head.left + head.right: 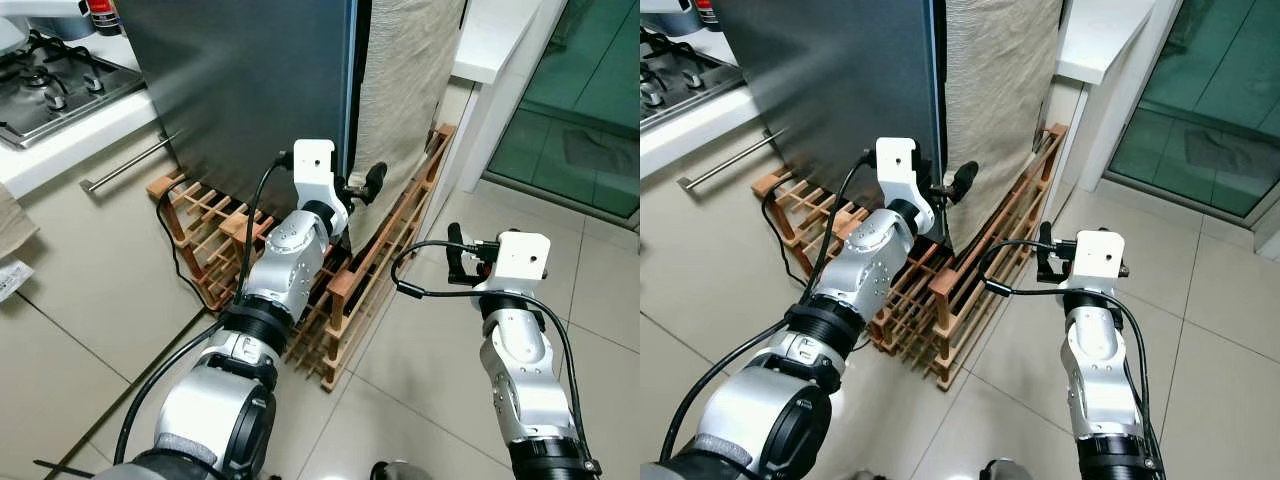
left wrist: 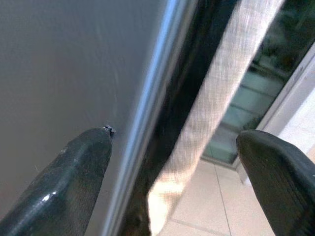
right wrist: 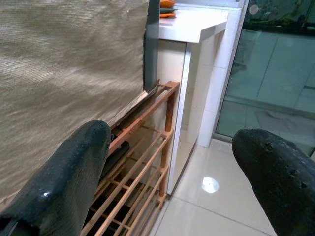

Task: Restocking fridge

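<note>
The fridge [image 1: 240,90] is tall and dark grey, and its door is closed. A beige woven cloth [image 1: 410,90] hangs down the side next to the door. My left gripper [image 1: 358,185] is raised to the door's vertical edge. It is open, and in the left wrist view its fingers [image 2: 74,172] straddle the silver door edge [image 2: 147,113], one finger against the door face. My right gripper [image 1: 458,255] hangs lower on the right, over the floor tiles. It is open with nothing between its fingers [image 3: 74,167] and points at the cloth and the rack.
A low wooden rack [image 1: 350,300] stands on the floor around the fridge's base, with a black cable beside it. A gas hob [image 1: 50,85] and a drawer handle [image 1: 125,165] lie to the left. A white counter [image 1: 495,35] and a glass door [image 1: 590,90] are on the right.
</note>
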Tool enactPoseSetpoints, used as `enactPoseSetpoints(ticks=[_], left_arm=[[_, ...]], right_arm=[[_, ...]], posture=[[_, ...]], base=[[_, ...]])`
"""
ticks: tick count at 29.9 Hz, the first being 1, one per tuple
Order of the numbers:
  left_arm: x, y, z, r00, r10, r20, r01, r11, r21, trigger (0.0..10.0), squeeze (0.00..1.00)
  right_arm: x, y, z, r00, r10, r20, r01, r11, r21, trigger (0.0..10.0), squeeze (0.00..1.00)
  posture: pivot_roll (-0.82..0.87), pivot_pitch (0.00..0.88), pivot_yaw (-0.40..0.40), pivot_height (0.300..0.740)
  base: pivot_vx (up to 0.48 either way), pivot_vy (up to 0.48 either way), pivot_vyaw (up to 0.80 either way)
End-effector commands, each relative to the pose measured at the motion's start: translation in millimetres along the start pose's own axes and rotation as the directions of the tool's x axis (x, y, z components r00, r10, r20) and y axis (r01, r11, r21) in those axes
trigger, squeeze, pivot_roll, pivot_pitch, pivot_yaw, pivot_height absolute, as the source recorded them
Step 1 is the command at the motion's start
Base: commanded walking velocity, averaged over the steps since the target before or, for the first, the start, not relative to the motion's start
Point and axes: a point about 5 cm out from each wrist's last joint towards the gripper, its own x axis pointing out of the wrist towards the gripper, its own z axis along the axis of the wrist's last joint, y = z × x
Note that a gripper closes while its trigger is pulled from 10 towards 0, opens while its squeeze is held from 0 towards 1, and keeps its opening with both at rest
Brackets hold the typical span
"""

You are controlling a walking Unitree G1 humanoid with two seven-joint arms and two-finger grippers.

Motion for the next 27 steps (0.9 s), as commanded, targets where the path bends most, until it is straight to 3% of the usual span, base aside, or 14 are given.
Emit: enactPoseSetpoints(ticks=[1,4,5,6,12,15,19,22,27], left_arm=[[-5.7,-7.6,-2.1,0.999,-0.027,0.018,0.027,1.000,-0.007,10.0,0.00],[-26.3,11.9,-1.8,1.000,0.000,0.030,-0.001,1.000,0.029,10.0,0.00],[-26.3,11.9,-1.8,1.000,0.000,0.030,-0.001,1.000,0.029,10.0,0.00],[-45.0,20.9,-0.6,0.999,0.008,0.043,-0.011,0.998,0.059,10.0,0.00],[-86.0,28.3,-2.7,0.999,0.030,0.034,-0.033,0.993,0.113,10.0,0.00],[-86.6,32.2,-5.6,0.998,0.065,0.025,-0.067,0.992,0.111,10.0,0.00],[-74.6,34.1,-0.6,0.994,0.098,0.039,-0.102,0.987,0.123,10.0,0.00],[-65.1,44.6,4.1,0.984,0.172,0.037,-0.175,0.978,0.117,10.0,0.00],[-67.5,65.3,1.3,0.948,0.318,0.021,-0.319,0.942,0.106,10.0,0.00]], right_arm=[[-2.4,-5.7,5.5,1.000,-0.018,0.012,0.018,1.000,0.003,10.0,0.00],[-9.2,-12.5,10.0,0.999,-0.032,0.026,0.032,0.999,0.004,10.0,0.00],[-9.2,-12.5,10.0,0.999,-0.032,0.026,0.032,0.999,0.004,10.0,0.00],[-14.4,-16.4,14.9,0.998,-0.036,0.043,0.036,0.999,0.000,10.0,0.00],[-22.9,-20.3,20.4,0.997,-0.045,0.056,0.045,0.999,0.009,10.0,0.00],[-18.0,-21.1,18.6,0.997,-0.054,0.048,0.053,0.998,0.020,10.0,0.00],[-5.6,-16.3,20.9,0.999,-0.031,0.039,0.031,1.000,-0.005,10.0,0.00],[5.2,-13.4,22.5,0.999,-0.017,0.045,0.017,1.000,0.001,10.0,0.00],[10.5,-10.4,19.3,0.999,-0.018,0.038,0.017,1.000,0.007,10.0,0.00]], posture=[[-0.15,0.098,0.050,0.740],[-0.13,0.101,0.039,0.740],[-0.13,0.101,0.039,0.740],[-0.11,0.101,0.032,0.740],[-0.09,0.093,0.015,0.740],[-0.09,0.083,0.011,0.740],[-0.09,0.062,0.011,0.740],[-0.09,0.042,0.020,0.740],[-0.08,0.037,0.018,0.740]], base=[[0.000,0.000,0.00],[0.000,0.000,0.00],[0.000,0.000,0.00],[0.000,0.000,0.00],[0.000,0.000,0.00],[0.000,0.000,0.00],[0.000,0.000,-0.17],[0.000,0.000,-0.67],[0.000,0.000,-0.67]])
